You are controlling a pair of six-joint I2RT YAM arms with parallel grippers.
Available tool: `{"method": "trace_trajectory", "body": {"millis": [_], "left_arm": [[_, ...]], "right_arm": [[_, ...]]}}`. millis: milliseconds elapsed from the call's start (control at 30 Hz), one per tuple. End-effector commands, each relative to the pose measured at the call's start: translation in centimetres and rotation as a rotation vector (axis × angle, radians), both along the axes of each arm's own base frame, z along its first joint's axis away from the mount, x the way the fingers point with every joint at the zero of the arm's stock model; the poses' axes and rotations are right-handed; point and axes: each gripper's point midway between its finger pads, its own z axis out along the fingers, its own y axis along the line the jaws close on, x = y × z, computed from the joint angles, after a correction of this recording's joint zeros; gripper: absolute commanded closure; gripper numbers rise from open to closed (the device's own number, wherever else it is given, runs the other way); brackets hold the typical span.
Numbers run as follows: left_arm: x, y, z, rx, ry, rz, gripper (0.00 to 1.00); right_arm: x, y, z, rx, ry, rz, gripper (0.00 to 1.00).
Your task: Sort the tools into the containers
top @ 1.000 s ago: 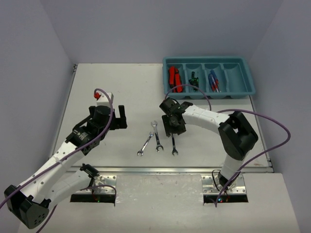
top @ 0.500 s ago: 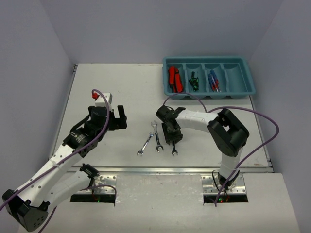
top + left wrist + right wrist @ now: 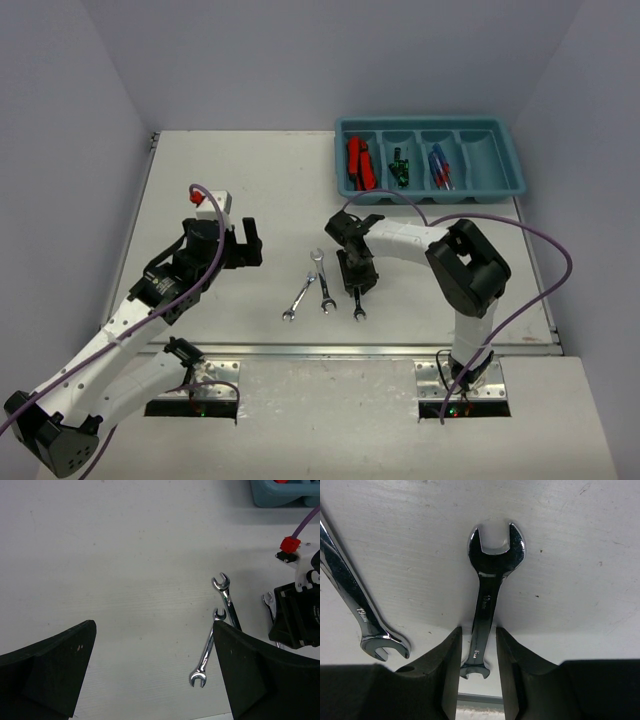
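The left gripper (image 3: 154,645) hovers over bare worktop (image 3: 250,180) at the left, its jaws wide apart and holding nothing. To its right, three wrenches lie near the front edge, none of them sorted yet: a tilted wrench (image 3: 298,298), a middle wrench (image 3: 322,280) beside it, and a right wrench (image 3: 490,590). The right gripper (image 3: 477,640) is down over this last one, its jaws close on either side of the shank. I cannot tell whether they are pinching it; it lies flat on the worktop. At the far right, the tray (image 3: 505,190) already holds red knives (image 3: 358,162) in its leftmost compartment, green screwdrivers (image 3: 400,165) in the next and blue screwdrivers (image 3: 438,168) in the third. The rightmost compartment (image 3: 480,160) is empty, probably meant for the wrenches, so the task looks well over half done.
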Motion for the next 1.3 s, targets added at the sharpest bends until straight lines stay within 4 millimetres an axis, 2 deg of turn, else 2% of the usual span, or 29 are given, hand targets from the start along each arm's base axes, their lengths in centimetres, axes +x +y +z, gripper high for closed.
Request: {"method": "trace_trajectory", "body": {"millis": [0, 200, 433, 467, 533, 567, 667, 967, 1033, 1267], "left_arm": [[0.5, -0.5, 1.3, -0.028, -0.053, -0.015, 0.0], [0.5, -0.6, 1.2, -0.026, -0.047, -0.02, 0.0], [0.6, -0.7, 1.1, -0.026, -0.046, -0.025, 0.0], [0.6, -0.7, 1.1, -0.025, -0.045, -0.025, 0.0], [0.6, -0.8, 1.0, -0.024, -0.044, -0.027, 0.0], [0.6, -0.8, 1.0, -0.024, -0.044, -0.027, 0.0], [0.6, -0.7, 1.0, -0.023, -0.043, -0.025, 0.0], [0.6, -0.5, 0.8, -0.014, -0.037, -0.017, 0.0], [0.6, -0.5, 0.9, -0.013, -0.039, -0.013, 0.0], [0.6, -0.1, 1.0, -0.008, -0.046, 0.007, 0.0]], "right_arm": [[0.9, -3.2, -4.1, -0.133, -0.008, -0.009, 0.66], [1.0, -3.3, -4.6, -0.137, -0.004, -0.001, 0.7], [2.1, -2.3, -4.4, -0.103, -0.023, 0.033, 0.79], [2.3, -2.0, -4.2, -0.096, -0.028, 0.047, 0.81], [2.7, -1.6, -4.0, -0.077, -0.036, 0.075, 0.95], [2.7, -1.6, -3.8, -0.076, -0.041, 0.08, 0.95], [3.2, -1.9, -2.6, -0.081, -0.081, 0.093, 1.0], [5.2, -2.1, 3.3, -0.062, -0.202, 0.128, 1.0], [5.6, -2.4, 4.1, -0.067, -0.221, 0.125, 1.0], [8.3, -4.5, 9.2, -0.08, -0.32, 0.104, 1.0]]}}
